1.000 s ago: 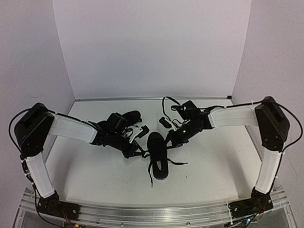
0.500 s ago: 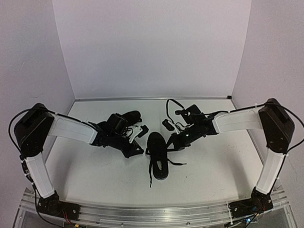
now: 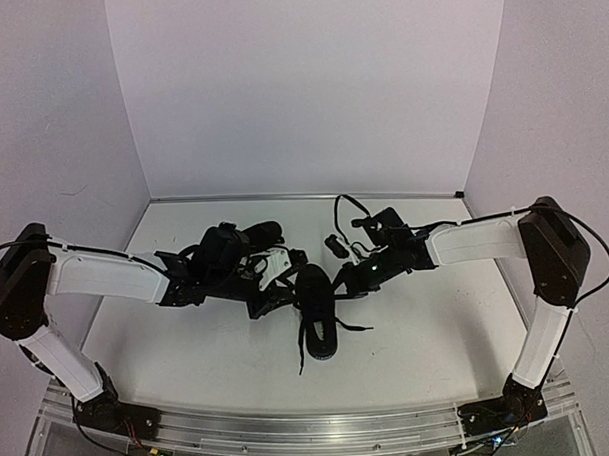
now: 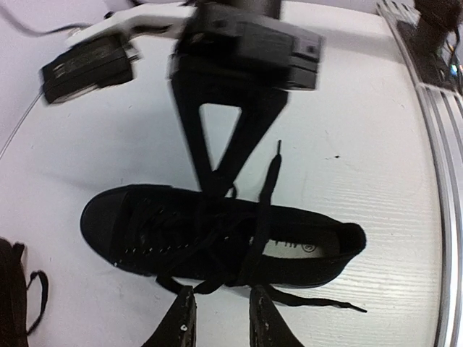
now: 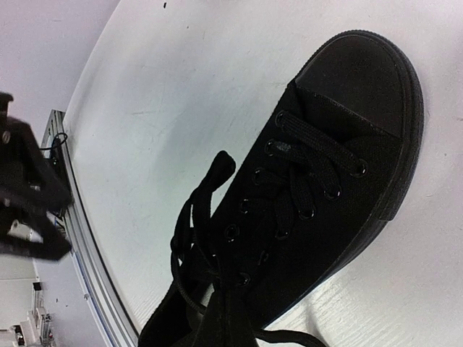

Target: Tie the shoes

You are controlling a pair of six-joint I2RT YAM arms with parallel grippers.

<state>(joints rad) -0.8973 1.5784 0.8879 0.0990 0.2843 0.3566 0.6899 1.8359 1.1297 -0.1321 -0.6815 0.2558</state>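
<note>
The shoe I'm tying lies mid-table on the bench, its laces loose; its twin sits behind my left hand. That hand is slightly parted and empty, just short of a lace. My right hand is pinched closed at the eyelets; I can't tell if it has a lace. I worry that closing left now misses, or a right tug drags the shoe

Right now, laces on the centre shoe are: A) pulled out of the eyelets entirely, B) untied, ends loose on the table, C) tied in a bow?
B: in the left wrist view the shoe is still threaded but has no bow, and a lace end trails flat across the table.
</note>
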